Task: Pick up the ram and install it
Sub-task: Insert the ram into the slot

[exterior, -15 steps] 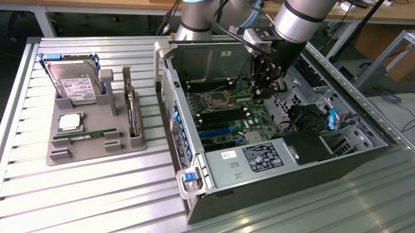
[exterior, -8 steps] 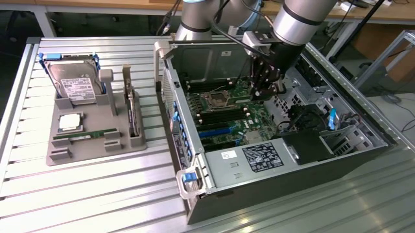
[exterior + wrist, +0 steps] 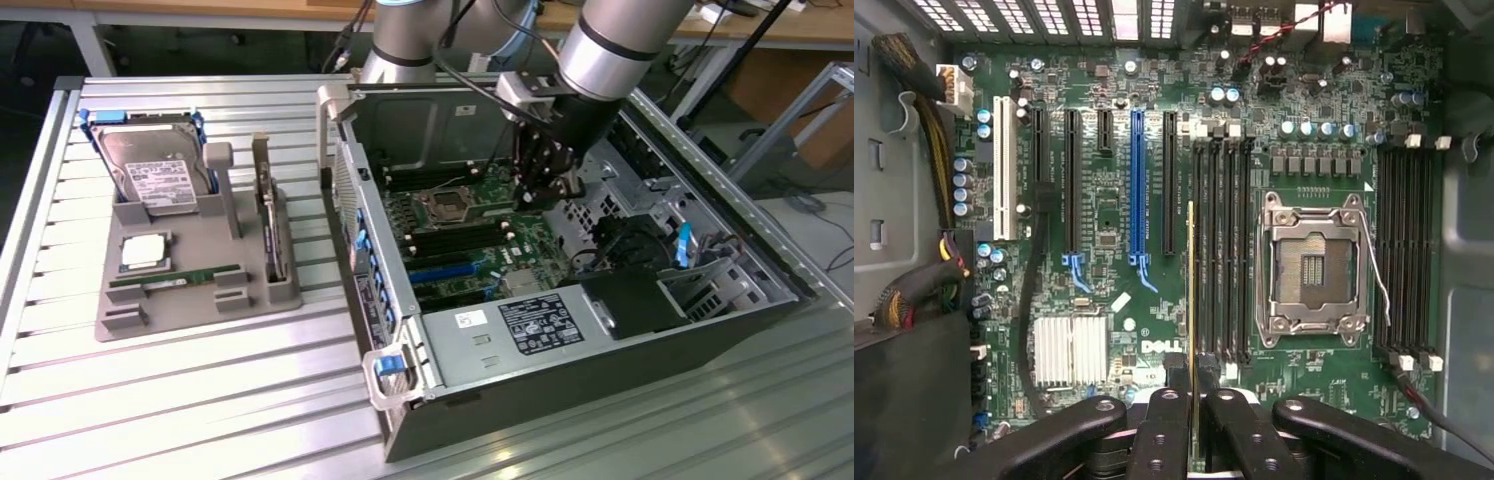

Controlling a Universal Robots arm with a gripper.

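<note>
My gripper is shut on the ram, a thin green stick seen edge-on between the black fingers. The stick runs parallel to a bank of black memory slots and lies over the outermost slot's edge, on the side away from the open processor socket. Whether it touches the slot cannot be told. In the exterior view the gripper reaches down into the open computer case, above the motherboard. A second ram lies in the grey holder at the exterior view's left.
The grey holder also carries a hard drive, a square silver processor and an upright expansion card. A second slot bank sits beyond the socket. Cables and the case walls crowd the motherboard's edges.
</note>
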